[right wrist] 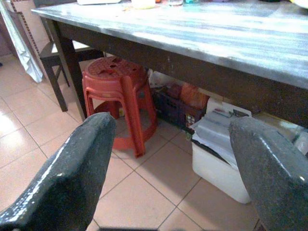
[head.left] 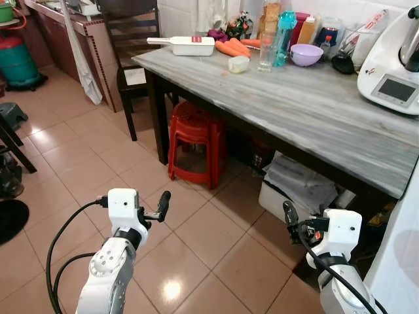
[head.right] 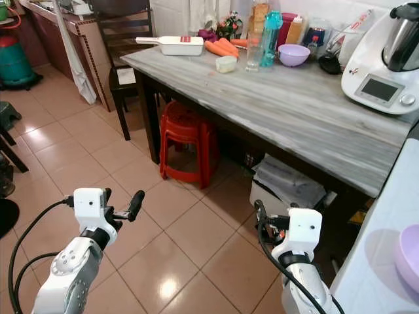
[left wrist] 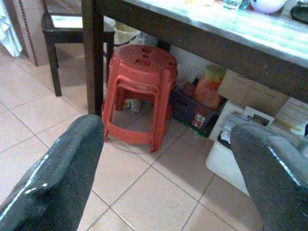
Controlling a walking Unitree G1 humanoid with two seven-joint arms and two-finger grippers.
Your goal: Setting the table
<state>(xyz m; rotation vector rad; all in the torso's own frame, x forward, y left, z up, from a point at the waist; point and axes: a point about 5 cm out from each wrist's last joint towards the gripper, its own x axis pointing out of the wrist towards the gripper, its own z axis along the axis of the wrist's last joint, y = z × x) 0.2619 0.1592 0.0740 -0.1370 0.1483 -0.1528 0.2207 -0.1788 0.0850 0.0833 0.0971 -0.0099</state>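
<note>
While both arms hover low in frame, left gripper [left wrist: 163, 168] and right gripper [right wrist: 168, 168] wide apart, empty; table [head.left: 308, 111] unset, purple bowl [head.left: 306, 54] upper right untouched.

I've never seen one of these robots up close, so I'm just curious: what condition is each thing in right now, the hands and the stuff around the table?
Left hand: open, empty, held over the floor.
Right hand: open, empty, held low near the table.
Red stools: stacked, tucked under the table.
Purple bowl: upright on the table.
Carrots: lying on the table.
Chair: pushed against the table's end.
Table: not yet set.
</note>
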